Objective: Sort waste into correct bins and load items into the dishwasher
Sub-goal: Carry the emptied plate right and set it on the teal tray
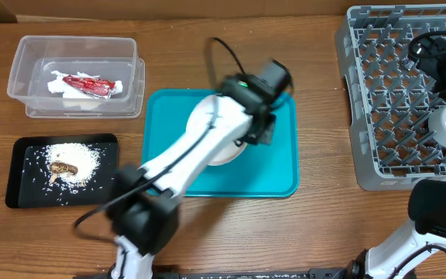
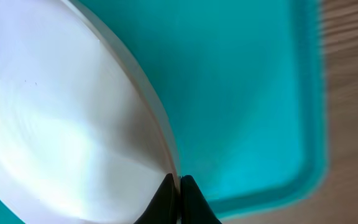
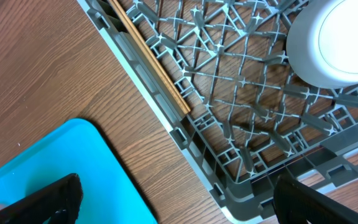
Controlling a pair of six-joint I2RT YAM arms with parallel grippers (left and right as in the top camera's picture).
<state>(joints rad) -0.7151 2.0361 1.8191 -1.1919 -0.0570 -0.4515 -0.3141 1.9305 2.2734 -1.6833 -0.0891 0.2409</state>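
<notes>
A wooden surface (image 1: 316,225) is seen from above. At its centre, the left hand (image 2: 178,186) is pinched shut on the rim of a flat white round plate (image 2: 61,124), over a teal rectangular serving tray (image 1: 281,167). At upper left, a clear rectangular plastic tub (image 1: 76,39) holds crumpled white paper napkins (image 1: 59,81) and a small red wrapper (image 1: 90,84). Below it, a shallow black rectangular tray (image 1: 22,174) holds loose white rice grains (image 1: 80,159) and a small brown food lump (image 1: 64,168). At right, a large square grey plastic dish rack (image 1: 378,93) holds thin pale wooden chopsticks (image 3: 148,56) along its edge and a white round dish (image 3: 334,43). The right hand (image 3: 176,183) hangs over the rack's corner, spread wide and empty.
</notes>
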